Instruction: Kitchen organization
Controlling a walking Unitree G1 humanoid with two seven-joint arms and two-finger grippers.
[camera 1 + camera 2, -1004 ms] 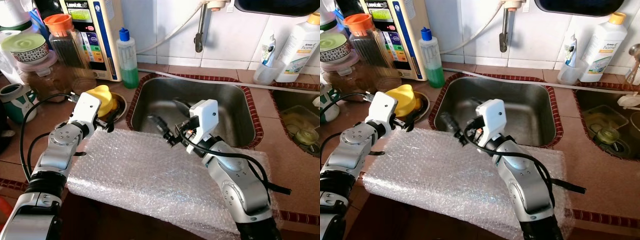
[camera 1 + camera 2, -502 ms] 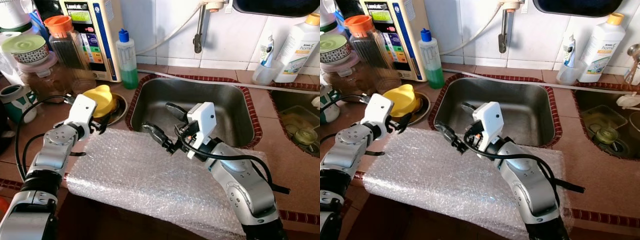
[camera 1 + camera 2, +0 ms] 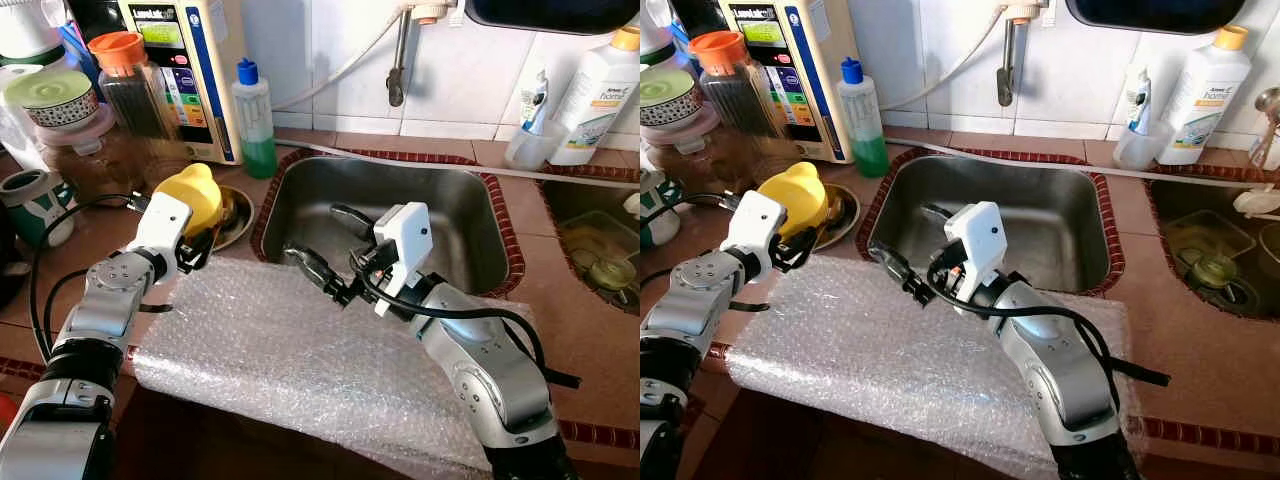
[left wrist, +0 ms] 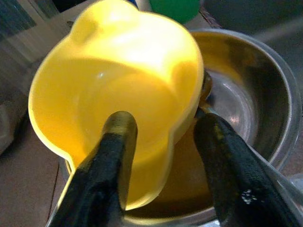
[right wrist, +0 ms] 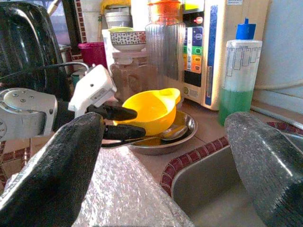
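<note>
One yellow cup (image 4: pixel 118 90) sits tilted in a steel bowl (image 4: pixel 255 109) on the desk (image 3: pixel 590 300), a spoon (image 5: pixel 173 133) lying in the bowl beside it. The left pincer (image 4: pixel 163 135) is open around the cup's rim, one finger (image 4: pixel 113 156) inside and the other outside. Half a second ago the cup lay flatter in the bowl; now it is tipped up and raised. The right pincer (image 3: pixel 325 255) is open and holds nothing, hovering over the near-left edge of the sink (image 3: pixel 470 200), much as before. A sheet of bubble wrap (image 3: pixel 290 350) covers the desk's front edge under both arms. Behind the bowl stand a green soap bottle (image 3: pixel 256 120), an orange-lidded jar (image 3: pixel 130 85) and a white appliance (image 3: pixel 190 60). A white bottle (image 3: pixel 595 90) stands past the sink.
</note>
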